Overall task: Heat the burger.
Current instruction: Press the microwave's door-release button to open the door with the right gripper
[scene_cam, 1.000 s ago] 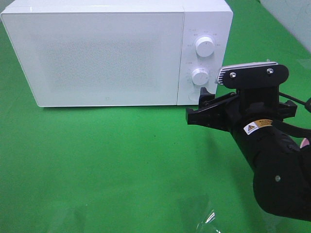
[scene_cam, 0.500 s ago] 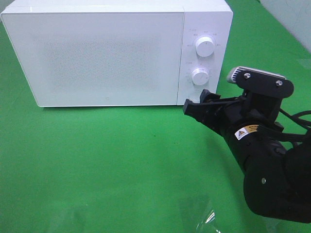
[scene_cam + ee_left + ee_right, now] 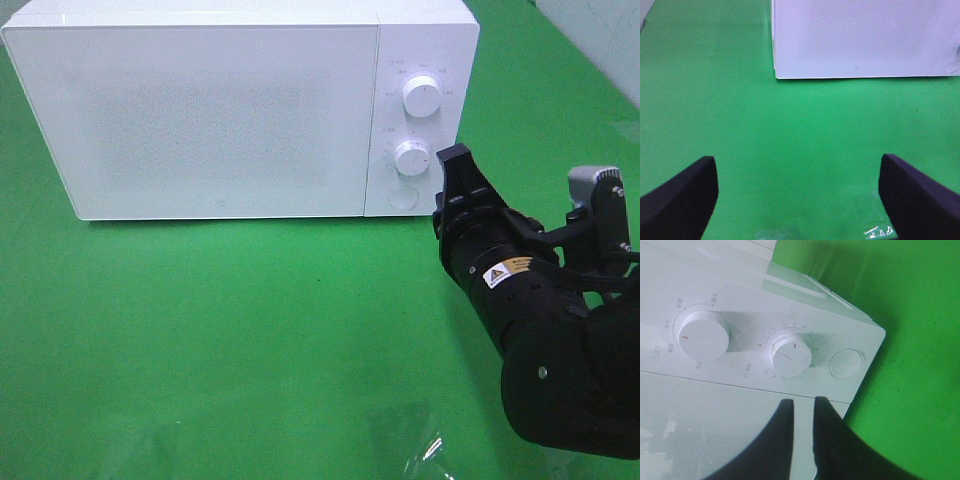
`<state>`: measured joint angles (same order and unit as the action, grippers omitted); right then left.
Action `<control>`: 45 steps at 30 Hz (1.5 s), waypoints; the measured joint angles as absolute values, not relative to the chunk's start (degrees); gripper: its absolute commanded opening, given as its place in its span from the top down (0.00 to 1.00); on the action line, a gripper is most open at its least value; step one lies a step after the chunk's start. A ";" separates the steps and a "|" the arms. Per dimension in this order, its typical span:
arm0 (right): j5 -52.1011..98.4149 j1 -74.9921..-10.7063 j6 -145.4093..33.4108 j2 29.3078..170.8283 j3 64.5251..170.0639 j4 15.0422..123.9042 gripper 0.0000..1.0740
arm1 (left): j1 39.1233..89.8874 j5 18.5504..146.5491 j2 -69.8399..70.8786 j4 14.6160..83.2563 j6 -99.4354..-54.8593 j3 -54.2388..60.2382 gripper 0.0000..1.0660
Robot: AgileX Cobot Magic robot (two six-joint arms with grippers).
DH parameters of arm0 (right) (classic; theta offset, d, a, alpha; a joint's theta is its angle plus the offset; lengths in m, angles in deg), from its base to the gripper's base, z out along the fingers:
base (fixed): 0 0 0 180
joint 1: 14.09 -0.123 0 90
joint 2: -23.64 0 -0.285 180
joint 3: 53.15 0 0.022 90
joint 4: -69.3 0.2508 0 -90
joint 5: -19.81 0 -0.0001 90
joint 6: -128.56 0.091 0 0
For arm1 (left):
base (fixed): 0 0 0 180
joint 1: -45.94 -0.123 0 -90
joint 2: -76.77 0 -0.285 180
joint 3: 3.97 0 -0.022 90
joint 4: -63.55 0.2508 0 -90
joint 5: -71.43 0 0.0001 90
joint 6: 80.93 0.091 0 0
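The burger shows in no view. The white microwave (image 3: 220,110) stands at the back of the green table with its door closed. My right gripper (image 3: 455,158) hovers just right of its control panel, beside the lower knob (image 3: 411,157), turned on its side. In the right wrist view, that gripper (image 3: 804,402) has its black fingers (image 3: 782,425) drawn almost together with nothing between them, below the lower knob (image 3: 789,356) and the round button (image 3: 845,363). My left gripper (image 3: 797,160) stands open over bare green cloth in front of the microwave (image 3: 865,40).
An upper knob (image 3: 422,96) and a round button (image 3: 402,196) sit on the microwave's panel. A clear, shiny plastic piece (image 3: 420,445) lies at the table's front edge. Green cloth (image 3: 250,320) covers the table before the microwave.
The right gripper has stayed beside the panel's button, rolled onto its side, and its jaws have closed. The left arm has not moved.
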<state>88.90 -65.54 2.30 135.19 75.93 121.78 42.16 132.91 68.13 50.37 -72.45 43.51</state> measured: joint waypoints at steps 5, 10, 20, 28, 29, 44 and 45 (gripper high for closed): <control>87.99 -65.54 9.06 135.19 75.93 121.78 1.00 | 42.16 132.91 68.13 50.37 -72.45 43.51 0.25; 83.98 -65.54 16.80 135.19 75.93 121.78 1.00 | 42.16 132.91 68.13 50.37 -72.45 43.51 0.25; 78.76 -65.54 20.52 135.19 75.93 119.44 1.00 | 42.16 132.91 68.13 50.37 -72.45 43.51 0.25; 76.36 -64.16 20.75 135.19 77.93 117.95 1.00 | 42.16 132.91 68.13 50.37 -72.45 43.51 0.25; 75.38 -62.96 20.75 135.19 78.85 117.14 1.00 | 42.16 132.91 68.13 50.37 -72.45 43.51 0.25; 72.86 -57.06 21.61 137.48 82.46 113.25 1.00 | 42.16 132.91 68.13 50.37 -72.45 43.51 0.25; 72.86 -57.06 21.61 137.48 82.46 113.25 1.00 | 42.16 132.91 68.13 50.37 -72.45 43.51 0.25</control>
